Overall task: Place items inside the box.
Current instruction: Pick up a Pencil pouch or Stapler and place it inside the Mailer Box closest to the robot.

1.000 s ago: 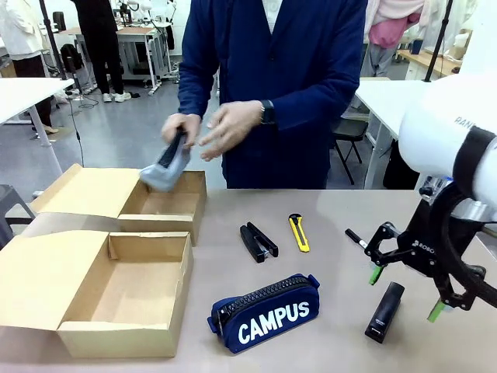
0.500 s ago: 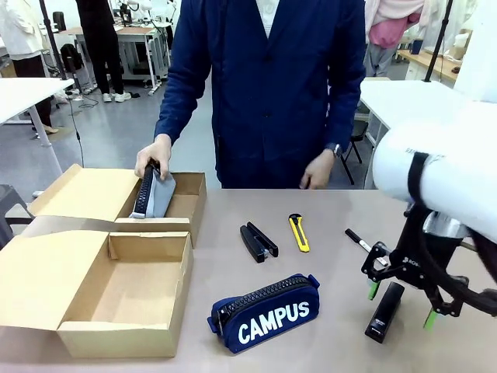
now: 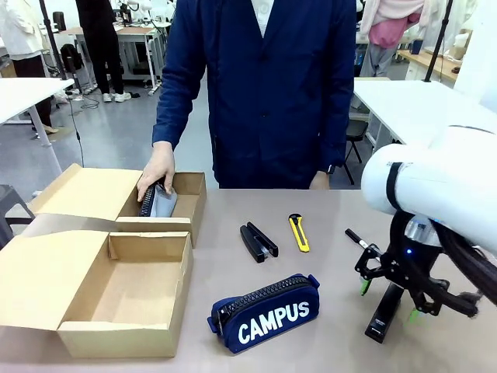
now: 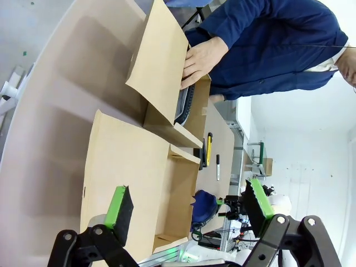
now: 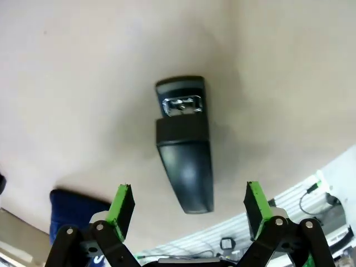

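- Black stapler [image 3: 379, 322] is found lying flat on the table [image 3: 326, 210], well apart from the open box [image 3: 124, 338].
- Right gripper [image 3: 389, 301] is held spread astride the stapler, pads clear of it.
- Left gripper [image 4: 188, 201] is spread, empty.
- CAMPUS pencil case [image 3: 268, 311] is noted between box and stapler.
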Available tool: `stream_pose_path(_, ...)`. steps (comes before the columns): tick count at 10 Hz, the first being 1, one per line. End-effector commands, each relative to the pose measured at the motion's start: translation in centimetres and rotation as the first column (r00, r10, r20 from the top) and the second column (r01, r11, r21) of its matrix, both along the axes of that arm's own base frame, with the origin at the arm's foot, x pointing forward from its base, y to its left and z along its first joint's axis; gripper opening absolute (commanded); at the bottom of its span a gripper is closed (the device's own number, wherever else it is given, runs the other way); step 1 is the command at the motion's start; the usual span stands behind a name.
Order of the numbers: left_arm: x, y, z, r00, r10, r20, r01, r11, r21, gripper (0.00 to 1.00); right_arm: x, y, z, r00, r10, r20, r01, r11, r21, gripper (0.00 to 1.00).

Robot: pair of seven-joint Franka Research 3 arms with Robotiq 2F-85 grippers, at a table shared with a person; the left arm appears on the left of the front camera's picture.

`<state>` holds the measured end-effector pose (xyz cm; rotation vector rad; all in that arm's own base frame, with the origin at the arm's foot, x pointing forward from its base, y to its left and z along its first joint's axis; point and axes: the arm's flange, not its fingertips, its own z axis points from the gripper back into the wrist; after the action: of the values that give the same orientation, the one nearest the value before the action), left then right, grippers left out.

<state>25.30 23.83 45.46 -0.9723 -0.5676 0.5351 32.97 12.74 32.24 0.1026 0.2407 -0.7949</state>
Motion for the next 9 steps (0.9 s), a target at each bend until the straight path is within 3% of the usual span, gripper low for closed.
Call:
stream_pose_path(1, 0.1, 0.0, -0.1, 0.999, -0.008, 0.032, 0.008, 1.0, -0.002, 1.0, -1.3, -0.8, -2.5, 0.999, 0.007, 0.037, -0.007, 1.0, 0.007, 1.0)
stream_pose_path(6, 0.1, 0.0, -0.1, 0.999, -0.008, 0.032, 0.008, 1.0, -0.002, 1.0, -1.1, -0.9, -3.5, 1.0, -0.008, 0.006, 0.008, 0.999, -0.036, 1.0)
stream_pose_path(7, 0.1, 0.0, -0.1, 0.999, -0.008, 0.032, 0.008, 1.0, -0.002, 1.0, -1.1, -0.9, -3.6, 1.0, 0.001, -0.005, -0.001, 0.999, -0.055, 0.41)
stream_pose_path(8, 0.1, 0.0, -0.1, 0.999, -0.008, 0.032, 0.008, 1.0, -0.002, 1.0, -1.0, -0.8, -3.6, 1.0, 0.006, -0.005, -0.006, 0.999, -0.05, 0.41)
stream_pose_path(9, 0.1, 0.0, -0.1, 0.999, -0.008, 0.032, 0.008, 1.0, -0.002, 1.0, -1.0, -0.9, -3.7, 1.0, 0.006, -0.008, -0.007, 0.999, -0.051, 0.0)
